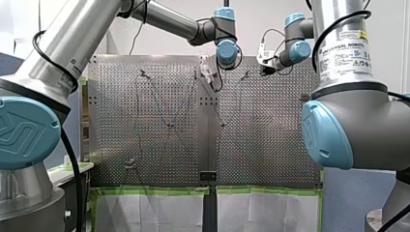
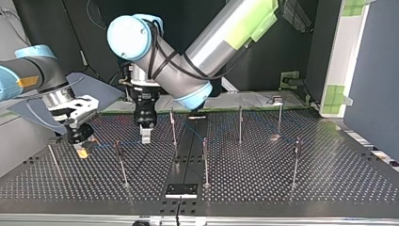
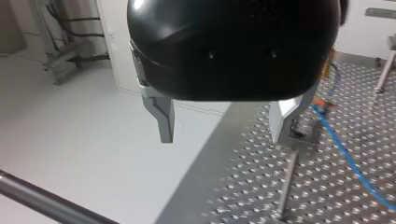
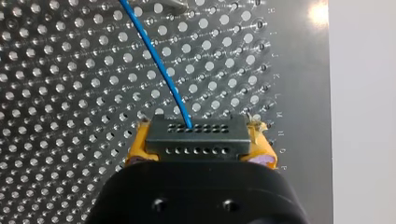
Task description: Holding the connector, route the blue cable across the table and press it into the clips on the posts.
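Perforated steel table [image 2: 329, 179], dark backdrop behind it in the top view. Our left arm [image 2: 221, 37] reaches past the middle. Its gripper [image 3: 224, 128] hangs near the connector [image 4: 195, 137], jaws wide, nothing between them. Our right gripper [image 2: 81, 148] sits low over the table, yellow pads [image 4: 261, 149] clamped on the connector's two ends. Thin posts [image 2: 240, 123] stand across the table, the closest just beside the connector. Blue cable [image 4: 159, 65] leaves the connector's face and runs off over the holes, passing beside the left gripper.
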